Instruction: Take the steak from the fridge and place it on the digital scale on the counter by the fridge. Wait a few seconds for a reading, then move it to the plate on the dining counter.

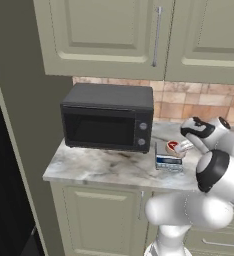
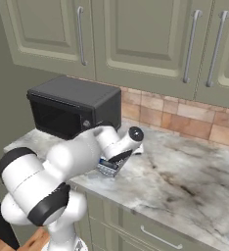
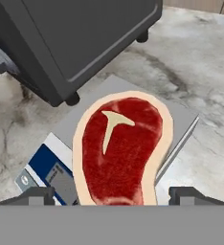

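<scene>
One steak (image 3: 119,148) lies flat on the digital scale (image 3: 181,119), beside the microwave (image 1: 109,116) on the tabletop (image 1: 104,167), positioned so its weight registers. Pincer (image 3: 111,196) fingertips stand spread either side of the steak's near end; contact cannot be confirmed.

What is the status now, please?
Hand low over the steak, fingers either side, grip unclear. Steak over the digital scale, contact unclear. Microwave close beside; nothing else in the way.
</scene>
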Robot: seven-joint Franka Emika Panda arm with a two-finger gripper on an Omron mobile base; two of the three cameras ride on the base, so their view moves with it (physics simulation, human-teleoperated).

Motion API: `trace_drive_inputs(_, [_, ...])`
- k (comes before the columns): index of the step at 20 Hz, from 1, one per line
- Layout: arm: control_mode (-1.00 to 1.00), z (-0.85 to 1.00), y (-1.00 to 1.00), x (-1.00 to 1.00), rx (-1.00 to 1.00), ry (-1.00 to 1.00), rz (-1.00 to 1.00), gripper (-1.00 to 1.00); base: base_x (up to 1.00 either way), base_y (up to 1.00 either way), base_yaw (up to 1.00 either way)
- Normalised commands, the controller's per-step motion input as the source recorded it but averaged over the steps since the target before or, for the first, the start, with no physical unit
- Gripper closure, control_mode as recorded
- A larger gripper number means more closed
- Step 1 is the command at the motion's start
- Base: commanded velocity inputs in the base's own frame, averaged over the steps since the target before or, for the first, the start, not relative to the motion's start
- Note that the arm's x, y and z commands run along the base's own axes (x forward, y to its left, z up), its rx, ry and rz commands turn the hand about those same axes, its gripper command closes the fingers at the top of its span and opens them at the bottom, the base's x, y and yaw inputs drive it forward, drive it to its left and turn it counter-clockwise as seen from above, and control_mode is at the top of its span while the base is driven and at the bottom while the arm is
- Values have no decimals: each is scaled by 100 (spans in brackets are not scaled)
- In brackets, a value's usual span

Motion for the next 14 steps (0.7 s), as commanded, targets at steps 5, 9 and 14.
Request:
trace_drive_inputs(5, [-100, 13, 7, -13, 0, -12, 0, -100, 0, 0, 0])
trace_drive_inputs(9, [-100, 38, 8, 0, 0, -10, 0, -100, 0, 0, 0])
trace_drive_inputs(14, [-100, 61, 6, 0, 0, -9, 0, -100, 0, 0, 0])
